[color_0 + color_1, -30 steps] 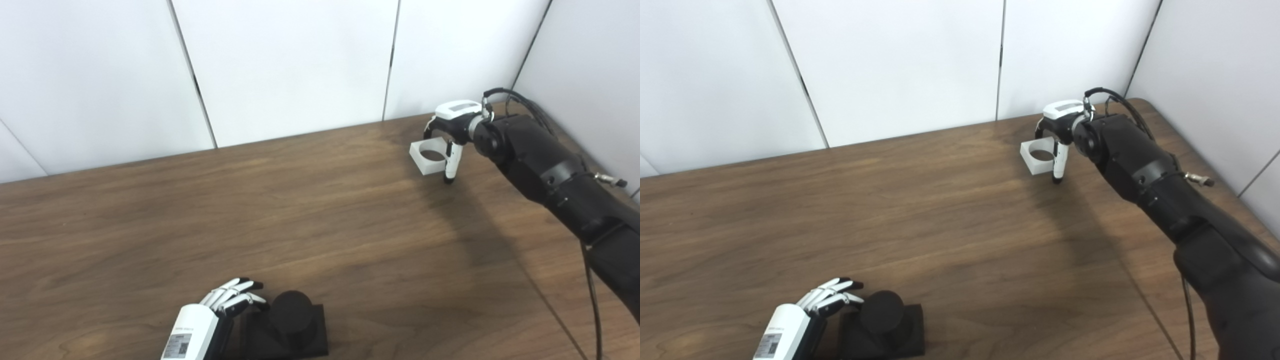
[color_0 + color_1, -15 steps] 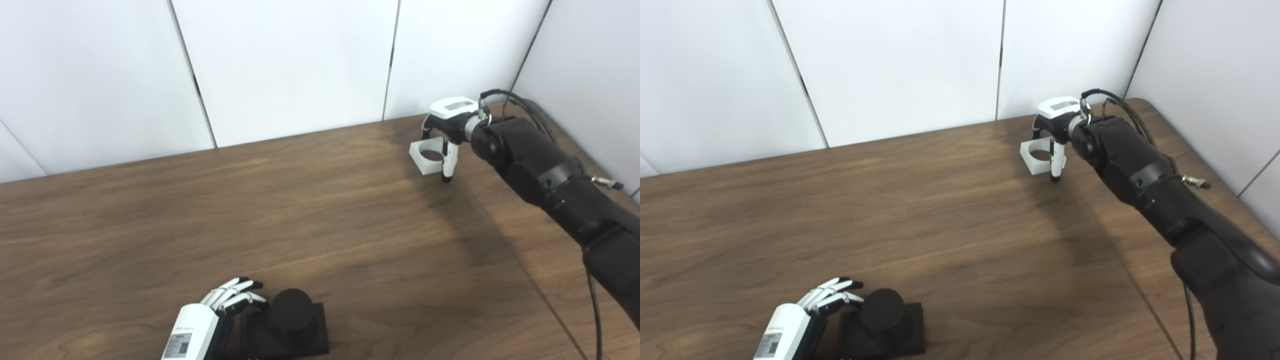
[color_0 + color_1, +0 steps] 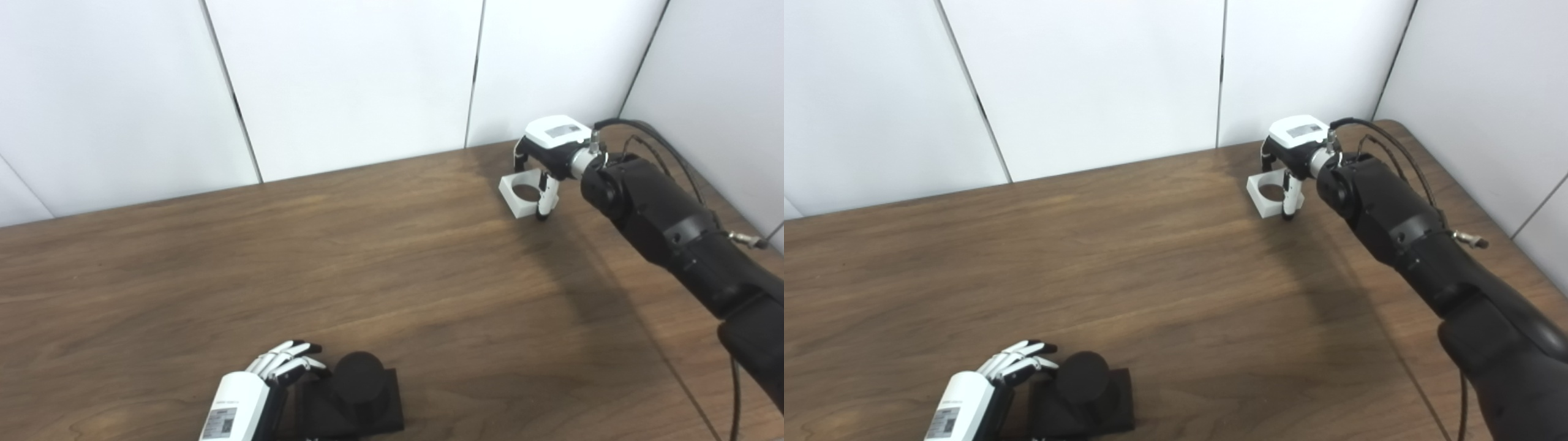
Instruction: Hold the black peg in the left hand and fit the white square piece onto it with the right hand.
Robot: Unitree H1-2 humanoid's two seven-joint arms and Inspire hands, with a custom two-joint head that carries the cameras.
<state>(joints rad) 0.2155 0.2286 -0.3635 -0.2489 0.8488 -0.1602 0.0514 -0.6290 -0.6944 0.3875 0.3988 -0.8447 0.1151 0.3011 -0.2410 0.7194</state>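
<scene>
Right hand (image 3: 547, 149) has closed in over white square piece (image 3: 520, 195), fingers straddling it.

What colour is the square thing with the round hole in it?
White. The square piece shows best in the right eye view, under the right hand.

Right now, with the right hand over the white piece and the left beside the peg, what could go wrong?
The right hand straddles the white square piece near the table's far corner; closing off-centre may push it away.

The left hand sits beside the black peg with fingers extended, seemingly not gripping, so the peg could shift during fitting.
</scene>
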